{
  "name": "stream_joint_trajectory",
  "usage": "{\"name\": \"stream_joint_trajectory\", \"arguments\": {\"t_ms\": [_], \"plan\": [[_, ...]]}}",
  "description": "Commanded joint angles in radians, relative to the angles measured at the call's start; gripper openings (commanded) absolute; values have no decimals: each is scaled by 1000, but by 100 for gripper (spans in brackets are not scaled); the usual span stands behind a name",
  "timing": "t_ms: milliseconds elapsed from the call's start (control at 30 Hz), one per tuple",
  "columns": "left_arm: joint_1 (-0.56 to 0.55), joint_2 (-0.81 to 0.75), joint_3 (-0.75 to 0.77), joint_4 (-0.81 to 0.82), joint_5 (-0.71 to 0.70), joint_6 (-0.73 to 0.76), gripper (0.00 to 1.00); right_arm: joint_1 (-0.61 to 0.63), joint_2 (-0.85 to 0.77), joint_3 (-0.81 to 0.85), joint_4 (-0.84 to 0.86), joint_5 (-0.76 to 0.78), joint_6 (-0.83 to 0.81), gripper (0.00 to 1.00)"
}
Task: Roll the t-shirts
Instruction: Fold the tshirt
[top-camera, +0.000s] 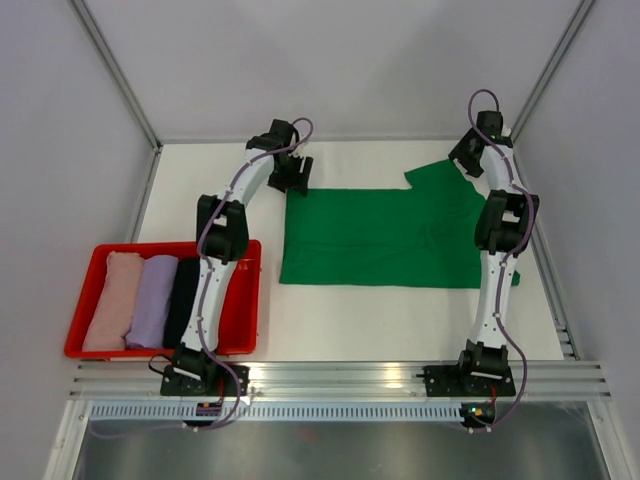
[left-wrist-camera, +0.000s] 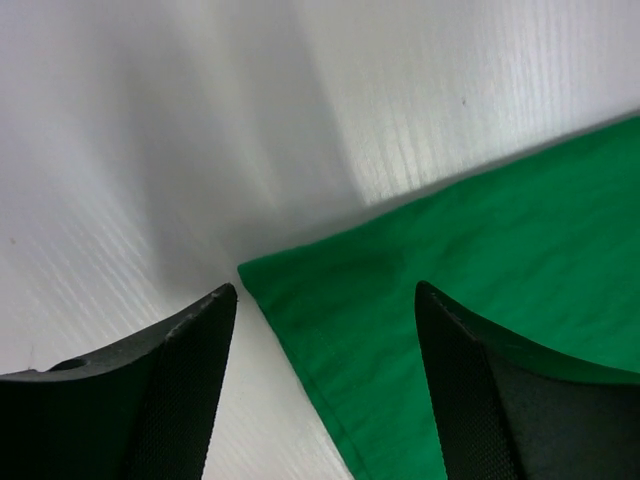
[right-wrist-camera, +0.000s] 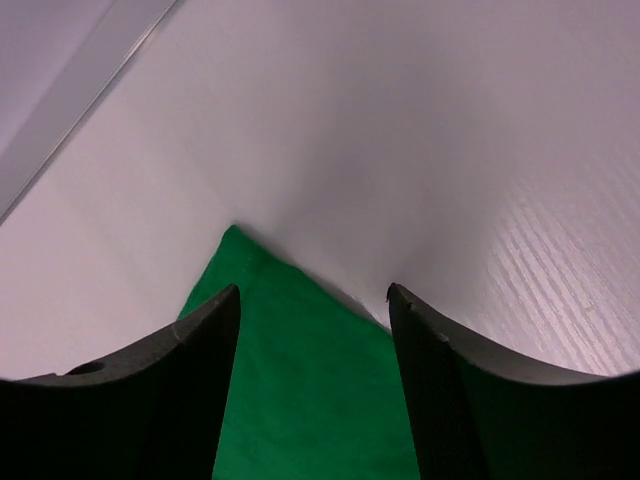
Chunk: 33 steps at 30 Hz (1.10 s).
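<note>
the bright green cotton t-shirt (top-camera: 385, 238) lies flat. its far corner sits between the parted jaws of the left gripper (left-wrist-camera: 326, 292), and a sleeve tip sits between those of the right gripper (right-wrist-camera: 313, 292), also apart. best to lower both evenly and pinch the edge together — uneven grips would probably skew the roll.

white/blk arms (top-camera: 497, 300) — purple cables (top-camera: 487, 93)

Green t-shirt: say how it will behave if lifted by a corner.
Probably floppy: the green t-shirt lies flat with soft creases, so it should drape. Likely light: its thin edge hugs the table.
</note>
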Motion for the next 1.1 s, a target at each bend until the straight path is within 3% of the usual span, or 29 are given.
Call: {"name": "stream_joint_trajectory", "arguments": {"t_ms": [0, 133, 267, 433, 467, 500, 567, 767, 1067], "plan": [[7, 63, 36, 16, 46, -55, 75, 2, 57, -10, -63, -45, -14, 68], [19, 50, 28, 23, 57, -47, 58, 22, 74, -8, -61, -68, -11, 61], [33, 11, -41, 27, 116, -40, 37, 40, 85, -10, -68, -71, -9, 40], [37, -43, -83, 36, 170, 0, 16, 40, 18, -65, -39, -71, -35, 26], [36, -48, -83, 39, 173, 5, 8, 40, 5, -77, -28, -71, -36, 22], [37, -52, -81, 44, 170, 14, 4, 40, -7, -83, -16, -70, -39, 10], [36, -74, -81, 64, 162, 14, 2, 40, -33, -86, -11, -70, -40, 0], [34, -132, -92, 99, 178, 138, 2, 37, -163, -141, -12, -106, -103, 0], [28, -247, -202, 98, 201, 445, 2, 19, -528, -620, 139, -113, -129, 0]]}}
